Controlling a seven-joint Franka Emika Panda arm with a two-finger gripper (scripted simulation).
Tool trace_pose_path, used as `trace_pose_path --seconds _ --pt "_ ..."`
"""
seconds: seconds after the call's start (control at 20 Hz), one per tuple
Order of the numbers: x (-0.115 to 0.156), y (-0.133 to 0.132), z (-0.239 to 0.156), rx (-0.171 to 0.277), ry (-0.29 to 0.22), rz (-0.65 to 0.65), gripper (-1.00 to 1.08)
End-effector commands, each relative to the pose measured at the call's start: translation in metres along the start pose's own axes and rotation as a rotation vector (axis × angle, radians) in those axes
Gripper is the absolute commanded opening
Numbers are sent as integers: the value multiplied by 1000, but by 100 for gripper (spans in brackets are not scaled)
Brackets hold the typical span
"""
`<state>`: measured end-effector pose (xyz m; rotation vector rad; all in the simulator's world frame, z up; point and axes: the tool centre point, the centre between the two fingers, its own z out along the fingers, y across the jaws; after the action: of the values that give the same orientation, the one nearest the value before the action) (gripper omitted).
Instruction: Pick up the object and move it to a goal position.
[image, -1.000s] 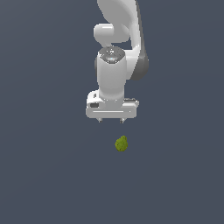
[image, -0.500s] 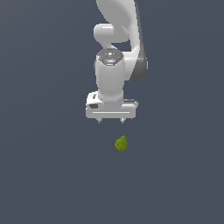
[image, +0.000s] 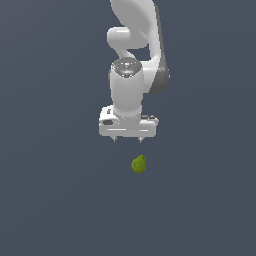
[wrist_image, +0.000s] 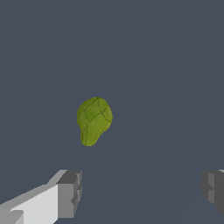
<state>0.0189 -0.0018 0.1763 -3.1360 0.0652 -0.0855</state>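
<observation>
Gripper (image: 127, 139) spread wide, holding nothing, hovering above object (image: 139, 164); clear gap between, no contact.

No text, label, brand, number or sign is being shown in either view. Nothing readable is being carried on the white arm (image: 131, 85), on the olive lump (image: 139, 164), or on the plain grey ground (image: 50, 200).

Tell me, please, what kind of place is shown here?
Probably a bare simulated test scene: a plain grey surface, one white robot arm with its open gripper, and one small green object.
</observation>
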Motion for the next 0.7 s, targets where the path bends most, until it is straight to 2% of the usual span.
trace_pose_path --seconds 0.0,0.65 --pt "1 -2 3 1 -2 25 100" --pt "15 -22 33 0 -23 278 100"
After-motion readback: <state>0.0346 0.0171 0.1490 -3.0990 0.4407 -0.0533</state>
